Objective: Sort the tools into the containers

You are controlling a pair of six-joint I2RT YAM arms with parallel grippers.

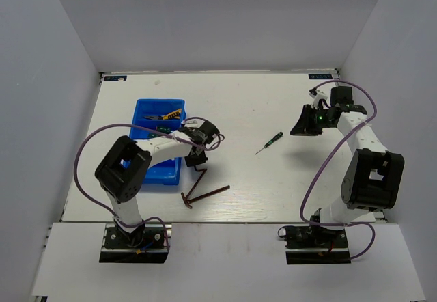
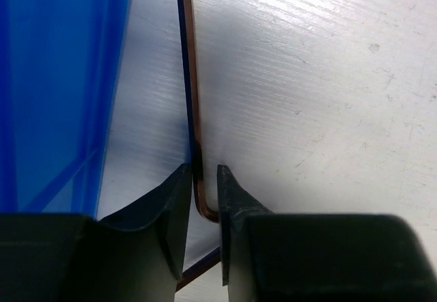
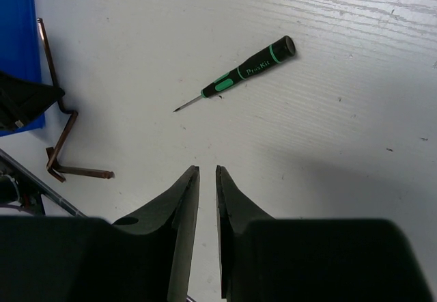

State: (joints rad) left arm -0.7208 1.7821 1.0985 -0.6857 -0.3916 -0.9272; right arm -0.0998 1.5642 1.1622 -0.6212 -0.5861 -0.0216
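Observation:
My left gripper (image 1: 197, 156) is closing on a dark brown L-shaped hex key (image 1: 201, 168) just right of the blue bin (image 1: 158, 172). In the left wrist view the jaws (image 2: 203, 169) are either side of the key (image 2: 193, 76) near its bend, and the bin wall (image 2: 54, 76) is on the left. Two more hex keys (image 1: 212, 192) lie crossed on the table in front of it. A green-handled screwdriver (image 1: 270, 141) lies mid-table and shows in the right wrist view (image 3: 246, 72). My right gripper (image 1: 307, 121) is shut and empty, to the right of the screwdriver (image 3: 207, 170).
Yellow-and-black pliers (image 1: 168, 116) and a green-handled tool (image 1: 154, 130) lie in the bin's far compartments. The loose hex keys (image 3: 65, 141) and a corner of the bin (image 3: 15, 42) show at the left of the right wrist view. White walls enclose the table.

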